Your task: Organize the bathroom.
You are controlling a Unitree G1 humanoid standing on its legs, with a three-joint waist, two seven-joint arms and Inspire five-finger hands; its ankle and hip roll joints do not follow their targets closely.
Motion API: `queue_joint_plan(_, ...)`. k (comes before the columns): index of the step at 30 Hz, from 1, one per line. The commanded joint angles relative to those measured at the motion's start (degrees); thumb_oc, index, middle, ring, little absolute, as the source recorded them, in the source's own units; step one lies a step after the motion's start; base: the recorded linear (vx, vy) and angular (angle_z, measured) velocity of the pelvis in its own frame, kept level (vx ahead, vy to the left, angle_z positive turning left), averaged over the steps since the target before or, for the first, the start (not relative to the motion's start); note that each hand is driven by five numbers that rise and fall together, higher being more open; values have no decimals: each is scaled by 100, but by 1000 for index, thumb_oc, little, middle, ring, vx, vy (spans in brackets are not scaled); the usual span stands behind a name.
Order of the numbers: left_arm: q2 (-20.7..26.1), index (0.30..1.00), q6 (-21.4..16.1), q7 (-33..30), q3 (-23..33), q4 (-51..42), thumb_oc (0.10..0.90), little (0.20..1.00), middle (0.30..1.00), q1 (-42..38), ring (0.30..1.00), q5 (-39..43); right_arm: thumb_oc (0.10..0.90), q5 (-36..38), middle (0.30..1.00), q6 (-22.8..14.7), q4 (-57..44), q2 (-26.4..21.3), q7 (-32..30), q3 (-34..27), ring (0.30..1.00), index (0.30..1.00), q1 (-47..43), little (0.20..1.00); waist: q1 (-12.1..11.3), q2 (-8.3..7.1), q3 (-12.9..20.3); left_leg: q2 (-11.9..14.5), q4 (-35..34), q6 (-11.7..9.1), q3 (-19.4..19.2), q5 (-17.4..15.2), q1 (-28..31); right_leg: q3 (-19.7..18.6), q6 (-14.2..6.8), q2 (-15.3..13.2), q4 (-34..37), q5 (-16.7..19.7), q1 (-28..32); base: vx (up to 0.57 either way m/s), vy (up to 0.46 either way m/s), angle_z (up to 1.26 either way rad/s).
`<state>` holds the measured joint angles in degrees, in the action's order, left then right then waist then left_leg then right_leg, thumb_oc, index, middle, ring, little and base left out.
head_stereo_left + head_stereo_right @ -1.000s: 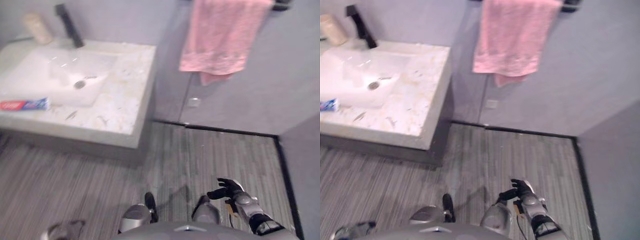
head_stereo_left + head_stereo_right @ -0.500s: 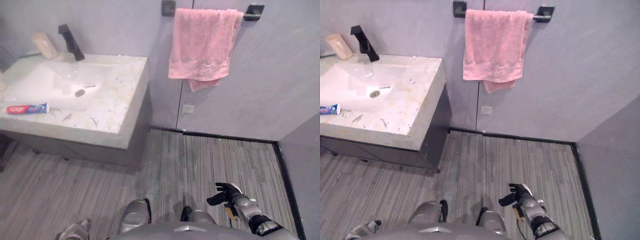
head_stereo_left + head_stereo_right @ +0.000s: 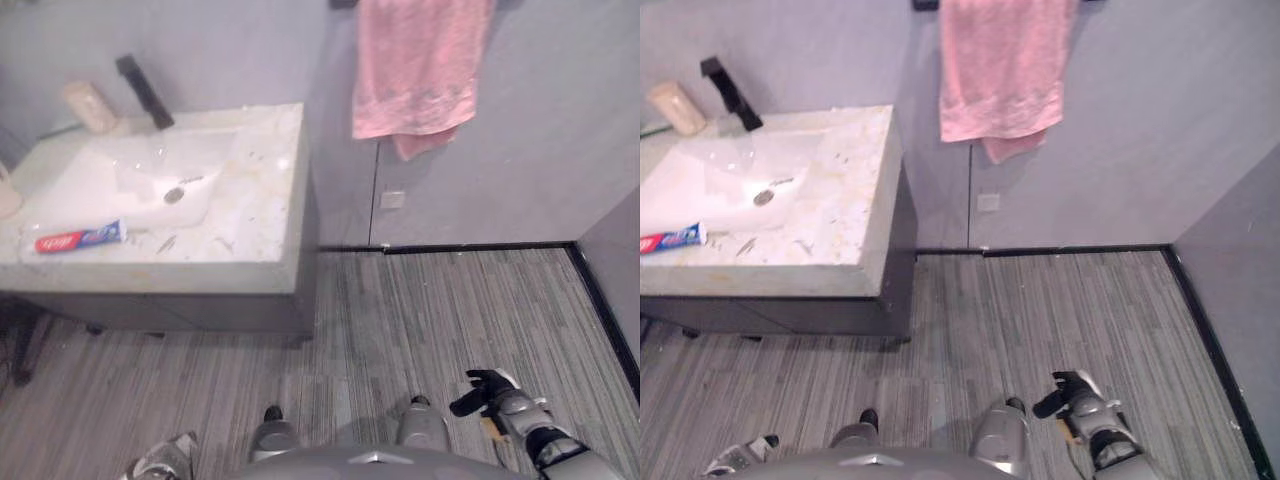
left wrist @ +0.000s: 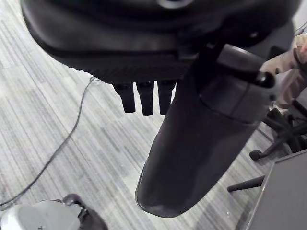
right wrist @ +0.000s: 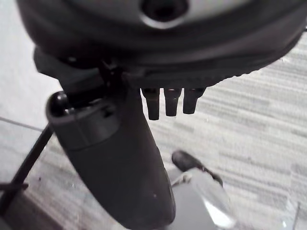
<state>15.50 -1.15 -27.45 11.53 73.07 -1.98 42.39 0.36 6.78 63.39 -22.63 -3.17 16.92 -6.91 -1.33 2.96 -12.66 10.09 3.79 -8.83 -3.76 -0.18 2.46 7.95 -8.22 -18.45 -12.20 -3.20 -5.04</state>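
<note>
On sink counter [image 3: 255, 215]: toothpaste [image 3: 80, 238]; towel [image 3: 420, 65] top cropped (rail unseen).

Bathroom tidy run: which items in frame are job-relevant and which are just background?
Likely part of the job:
- red and blue toothpaste tube lying on the sink top
- pink towel hanging on the wall
- beige cup beside the black faucet
- white marble-look sink counter

Just there:
- white wall socket
- grey striped floor
- left hand and right hand, both empty, low over the floor
</note>
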Motion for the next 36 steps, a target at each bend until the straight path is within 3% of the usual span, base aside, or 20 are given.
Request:
queue_joint_plan(1,548,900,-101,-238,-77,-89,800,900,900,155,900,-207,800,125,900,-226,-307,-10,-251,-152,900,900,-344,900,0,-94,-106,254,701,203,5,-240,-141,194,-348,-304,14,276,354,-90,296,9)
queue_joint_plan(6,575,900,4,-207,-122,-126,800,900,900,133,900,-541,800,401,900,-154,-385,6,-458,-230,900,900,-275,900,-37,-185,-122,3,1059,324,-21,-568,-258,127,-388,-505,305,600,486,-40,228,3)
queue_joint_plan(8,622,900,231,-160,-122,-208,800,900,900,154,900,-855,800,258,900,-201,-423,84,-467,-282,900,900,-258,900,-184,-364,-170,-409,1099,498,-281,-872,-110,430,-530,-1012,454,1748,250,-39,329,-3)
queue_joint_plan(10,623,900,300,-221,-111,-309,800,900,900,207,900,-997,800,189,900,-179,-524,124,-402,-248,900,900,-290,900,-291,-376,-171,-456,946,570,-648,-855,21,914,-565,-1067,266,1835,197,-71,234,-52)
queue_joint_plan(11,618,900,291,-272,-116,-379,800,900,900,247,900,-969,800,140,900,-125,-625,137,-340,-210,900,900,-312,900,-323,-340,-149,-464,816,628,-825,-810,98,1076,-522,-900,-10,1665,154,-95,261,-124)
queue_joint_plan(12,600,900,273,-309,-139,-433,800,900,900,260,900,-944,800,170,900,-85,-705,137,-294,-160,900,900,-317,900,-288,-312,-105,-499,669,677,-797,-727,124,960,-463,-621,-167,1452,104,-66,239,-167)
queue_joint_plan(13,575,900,295,-357,-221,-530,800,900,900,260,900,-1027,800,246,900,-78,-792,121,-246,-108,900,900,-255,900,-183,-287,9,-594,471,714,-552,-562,101,647,-294,116,-206,949,77,-25,158,-119)
queue_joint_plan(14,558,900,307,-373,-286,-578,800,900,900,266,900,-1073,800,271,900,-90,-803,118,-232,-79,900,900,-230,900,-142,-297,46,-675,397,725,-425,-519,98,564,-215,440,-157,783,75,-3,99,-52)
queue_joint_plan(17,521,900,329,-424,-398,-666,800,900,900,245,900,-1198,800,294,900,-217,-696,141,-185,-51,900,900,-216,900,-150,-356,104,-875,316,775,-380,-497,47,779,3,767,216,506,171,-7,8,20)
queue_joint_plan(19,440,900,363,-371,-384,-572,800,900,900,192,900,-1189,800,270,900,-302,-455,178,-179,-3,900,900,-221,900,-134,-360,167,-1006,248,818,-294,-490,58,663,147,1039,546,376,345,21,-25,9)
queue_joint_plan(23,344,900,380,-268,-524,-499,800,900,900,127,900,-1309,800,363,900,-317,-394,176,-202,39,900,900,-216,900,-107,-344,224,-1024,266,798,-343,-466,-10,604,236,1155,754,296,520,15,-21,-3)
queue_joint_plan(26,194,900,250,-194,-490,-462,800,900,900,106,900,-1237,800,440,900,-244,-366,211,-180,-26,900,900,-139,900,-31,-416,313,-926,786,733,-548,-556,-104,581,376,1198,864,136,714,23,-68,3)
queue_joint_plan(27,176,900,197,-173,-561,-456,800,900,900,91,900,-1172,800,474,900,-232,-385,214,-198,-15,900,900,-115,900,-50,-424,291,-862,1303,616,-403,-287,-342,558,444,1209,810,84,729,-15,-39,17)
queue_joint_plan(28,166,900,121,-157,-566,-517,800,900,900,106,900,-1043,800,478,900,-262,-375,192,-163,6,900,900,-140,900,-97,-482,214,-917,2052,637,-15,-291,-656,434,511,1134,626,36,665,-28,-15,19)
queue_joint_plan(29,167,900,118,-164,-567,-534,800,900,900,108,900,-996,800,470,900,-288,-370,190,-142,22,900,900,-154,900,-103,-477,199,-886,2093,641,54,-275,-682,397,521,1131,561,12,645,-18,38,10)
queue_joint_plan(33,130,900,159,-234,-518,-481,800,900,900,94,900,-980,800,393,900,-665,-465,227,-79,92,900,900,-209,900,-17,-376,255,-143,1267,510,57,129,-187,411,521,1059,301,-127,571,44,171,-21)
queue_joint_plan(34,106,900,118,-212,-503,-397,800,900,900,95,900,-1014,800,505,900,-856,-498,218,-25,117,900,900,-192,900,21,-325,307,130,954,414,33,406,-91,432,505,1021,307,-145,574,110,418,17)
queue_joint_plan(35,69,900,69,-159,-491,-341,800,900,900,135,900,-1041,800,849,900,-859,-696,207,77,95,900,900,-134,900,29,-250,326,554,452,220,187,954,2,377,431,875,363,-142,678,100,392,32)
queue_joint_plan(36,60,900,51,-138,-483,-329,800,900,900,153,900,-1056,800,906,900,-899,-691,201,162,78,900,900,-119,900,23,-239,334,598,389,190,266,986,0,337,404,823,378,-132,694,111,421,36)
